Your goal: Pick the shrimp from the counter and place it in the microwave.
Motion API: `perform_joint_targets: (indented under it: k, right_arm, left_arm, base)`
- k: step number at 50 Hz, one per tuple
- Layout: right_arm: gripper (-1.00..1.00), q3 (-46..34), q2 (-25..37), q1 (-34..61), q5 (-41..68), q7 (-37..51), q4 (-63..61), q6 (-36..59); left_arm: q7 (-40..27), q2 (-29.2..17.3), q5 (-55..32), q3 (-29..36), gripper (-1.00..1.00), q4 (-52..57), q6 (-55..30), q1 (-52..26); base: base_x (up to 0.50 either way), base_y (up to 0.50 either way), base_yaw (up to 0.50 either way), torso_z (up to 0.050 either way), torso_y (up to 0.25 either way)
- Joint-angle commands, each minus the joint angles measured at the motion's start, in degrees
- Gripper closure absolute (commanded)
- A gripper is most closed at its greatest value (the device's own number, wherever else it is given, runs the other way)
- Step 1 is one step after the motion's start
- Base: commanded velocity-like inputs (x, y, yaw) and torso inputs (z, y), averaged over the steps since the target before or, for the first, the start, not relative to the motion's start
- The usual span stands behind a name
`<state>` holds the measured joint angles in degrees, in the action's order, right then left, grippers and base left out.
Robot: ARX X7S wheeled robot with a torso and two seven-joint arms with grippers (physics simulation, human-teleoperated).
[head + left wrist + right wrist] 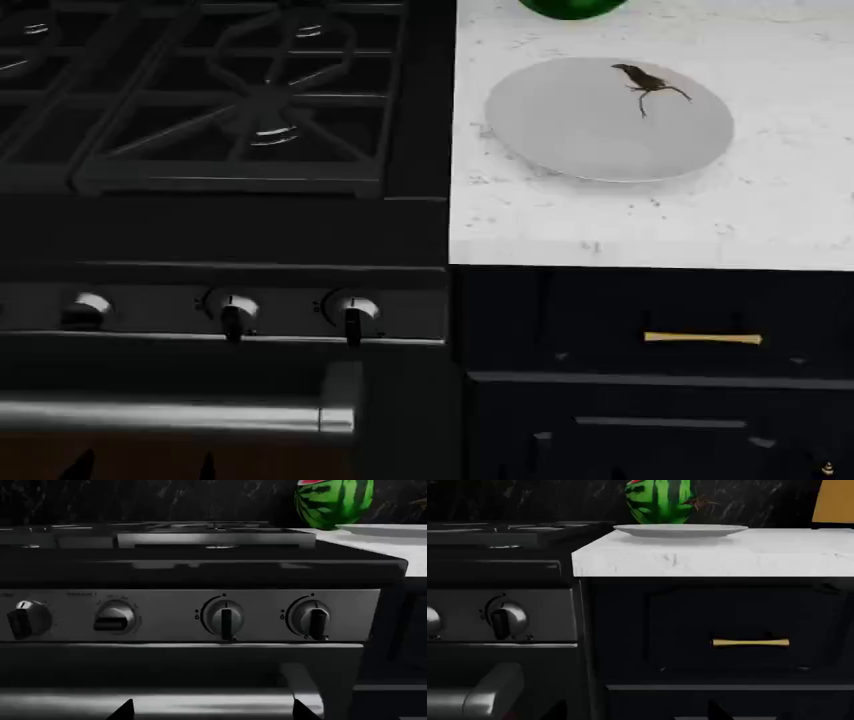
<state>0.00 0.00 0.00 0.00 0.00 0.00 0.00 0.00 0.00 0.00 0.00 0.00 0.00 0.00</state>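
The shrimp (646, 82) is a tiny dark brown curl with thin feelers, lying on the far right part of a round grey plate (574, 130) on the white speckled counter (787, 210). In the right wrist view the shrimp (700, 502) shows as a small speck above the plate (680, 529). My left gripper (213, 712) is open and empty, low in front of the stove's knobs; its tips show in the head view (144, 465). My right gripper (637, 712) is open and empty, low in front of the dark cabinet below the counter. The microwave is out of view.
A black gas stove (227, 110) with grates adjoins the counter's left edge, with knobs (225, 617) and an oven handle (174, 412) on its front. A cut green-striped watermelon (660, 501) stands behind the plate. A drawer with a brass handle (702, 338) is below the counter.
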Motion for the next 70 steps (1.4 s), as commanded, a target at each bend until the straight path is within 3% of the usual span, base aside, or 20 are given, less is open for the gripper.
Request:
perform_joint_targets:
  k: [1, 17, 18, 19, 40, 51, 70]
  right_arm:
    - [-1.0, -0.7, 0.5, 0.0, 0.5, 0.7, 0.0, 0.0]
    - [-1.0, -3.5, 3.0, -0.4, 3.5, 3.4, 0.1, -0.9]
    - [1.0, -7.1, 14.4, 8.1, 42.9, 30.7, -47.8, 43.5]
    - [-1.0, -0.6, 0.5, -0.5, 1.1, 0.5, -0.1, -0.7]
    - [-1.0, -4.9, 3.2, -0.3, 1.0, 6.5, 1.8, -2.6]
    - [-1.0, -5.7, 4.7, -2.8, 1.1, 8.4, -11.9, 4.0]
    - [-1.0, -6.6, 6.7, -4.4, 1.9, 10.2, -19.7, 7.6]
  left_arm:
    - [-0.6, -0.6, -0.6, 0.6, -1.0, 0.0, 0.0, 0.0]
    - [-4.6, -3.2, -0.6, 4.2, -1.0, 0.9, -1.1, 0.5]
    - [-69.0, -47.9, -45.8, 52.0, -1.0, 48.5, -14.1, -22.7]
    - [-1.5, -0.7, 1.7, 1.3, -1.0, 0.6, -0.5, 0.6]
    - [-5.6, -3.6, -1.5, 4.8, -1.0, -1.2, -0.6, -0.6]
    - [-6.4, -5.4, -2.8, 5.1, -1.0, 14.4, -8.6, 1.8]
    - [-8.2, -7.5, -3.3, 6.5, -1.0, 21.4, -14.2, 2.9]
  base:
    - [0.0, 0.0, 0.0, 0.0, 0.0]
    - [0.0, 0.0, 0.0, 0.0, 0.0]
    - [0.04, -0.01, -0.01, 0.0, 0.0]
    - [0.0, 0.0, 0.0, 0.0, 0.0]
    - [0.0, 0.0, 0.0, 0.0, 0.0]
    - [0.0, 0.0, 0.0, 0.018, 0.0]
    - [0.0, 0.0, 0.0, 0.05, 0.0]
